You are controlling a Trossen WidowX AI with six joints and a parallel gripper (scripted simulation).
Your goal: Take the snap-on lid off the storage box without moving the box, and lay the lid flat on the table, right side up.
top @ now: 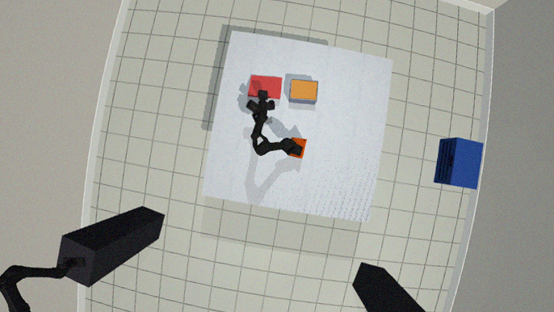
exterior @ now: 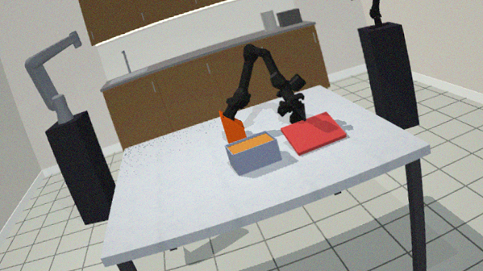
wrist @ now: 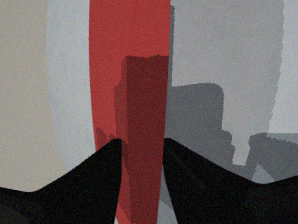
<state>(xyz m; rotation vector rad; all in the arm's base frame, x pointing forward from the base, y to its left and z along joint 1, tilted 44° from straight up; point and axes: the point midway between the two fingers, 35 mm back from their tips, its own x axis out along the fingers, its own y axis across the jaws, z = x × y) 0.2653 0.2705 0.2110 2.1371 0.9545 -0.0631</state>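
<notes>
Lid: red, flat rectangular panel; lies on the surface just beside the storage box, apart from it, at the side away from the blue crate; looks flat or nearly so in the exterior view; seen edge-on in the wrist view, as a narrow red strip running up the middle of the frame.

Storage box: grey walls, open at the top, orange interior showing; stands upright on the surface, lid off; in the top view sits right next to the red lid with a narrow strip of surface between them.

End effector: clenched on the near edge of the lid; two dark fingers flank the red strip in the wrist view, one on each side, with the lid's edge between them; points down at the lid from above in the exterior view; in the top view overlaps the lid's edge nearest the arm base.

Arm: black, bent into a high peak over the surface, descending to the lid.

Arm base: orange block, on the surface behind the storage box.

Surface: pale grey-white table top on dark legs; carries box, lid and arm base; shadow of the arm falls across it beside the lid.

Blue crate: on the tiled floor, well apart from the surface.
</notes>
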